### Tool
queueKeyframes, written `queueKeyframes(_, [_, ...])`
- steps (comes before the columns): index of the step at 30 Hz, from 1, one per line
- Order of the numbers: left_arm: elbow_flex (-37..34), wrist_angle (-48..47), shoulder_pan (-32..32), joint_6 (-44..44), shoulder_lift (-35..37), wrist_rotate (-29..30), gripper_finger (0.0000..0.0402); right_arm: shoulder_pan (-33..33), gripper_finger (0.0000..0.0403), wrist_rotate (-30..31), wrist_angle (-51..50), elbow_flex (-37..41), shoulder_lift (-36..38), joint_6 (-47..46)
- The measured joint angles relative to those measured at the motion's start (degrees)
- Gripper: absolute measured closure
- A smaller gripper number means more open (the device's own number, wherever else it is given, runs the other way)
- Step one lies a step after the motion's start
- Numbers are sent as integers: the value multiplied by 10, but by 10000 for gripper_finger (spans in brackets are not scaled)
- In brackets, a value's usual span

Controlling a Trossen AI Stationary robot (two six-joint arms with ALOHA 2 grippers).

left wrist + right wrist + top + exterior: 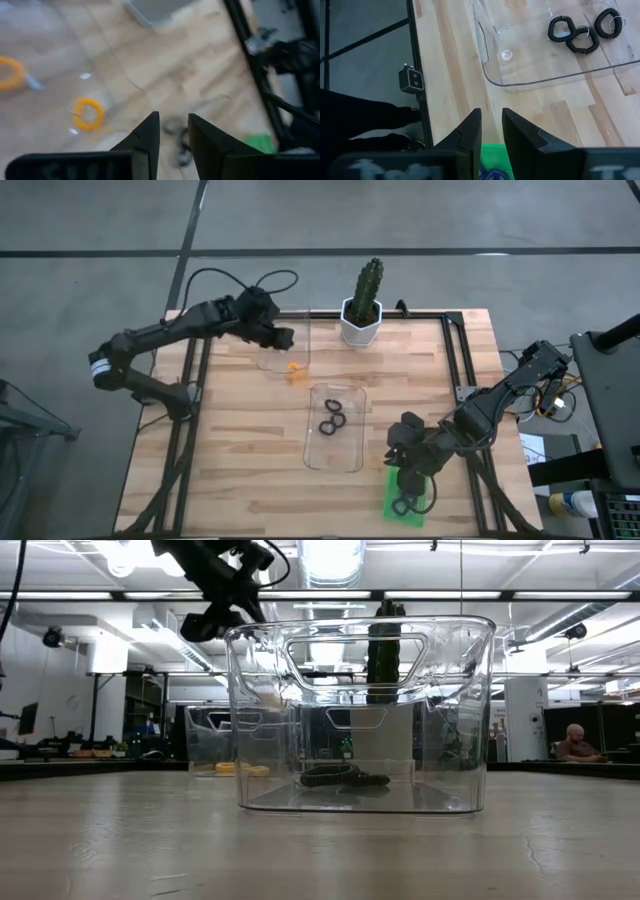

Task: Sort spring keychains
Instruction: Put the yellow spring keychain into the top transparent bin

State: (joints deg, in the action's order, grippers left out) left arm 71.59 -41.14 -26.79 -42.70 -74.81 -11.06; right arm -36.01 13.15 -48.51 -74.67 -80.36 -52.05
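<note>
My left fingers [287, 337] hang above the far clear tray [300, 330], close to the potted cactus [363, 305]; they stand a little apart with a narrow gap and hold nothing. In this tray lie the orange spring keychains [293, 367], and my left wrist view shows two of them as yellow-orange coiled rings [89, 113] on its clear floor. The middle clear tray [335, 462] stands at the centre of the bench [240, 450] and holds three black spring keychains [575, 32], two of them touching, the third just beside. My right fingers [400, 463] hover over the green tray [391, 503] at the near right side of the bench, slightly parted, with nothing between them. Inside the green tray I see a purple spring keychain [495, 174] just under the fingers and a dark one [403, 505] also.
</note>
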Motion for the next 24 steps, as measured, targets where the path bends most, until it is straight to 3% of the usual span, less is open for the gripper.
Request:
queueKeyframes(6, [33, -55, 0, 20, 1, 60, 307, 0, 326, 0, 0, 0, 0, 0])
queueKeyframes(24, [15, -66, 91, 1, 2, 60, 306, 0, 326, 3, -6, 0, 0, 17])
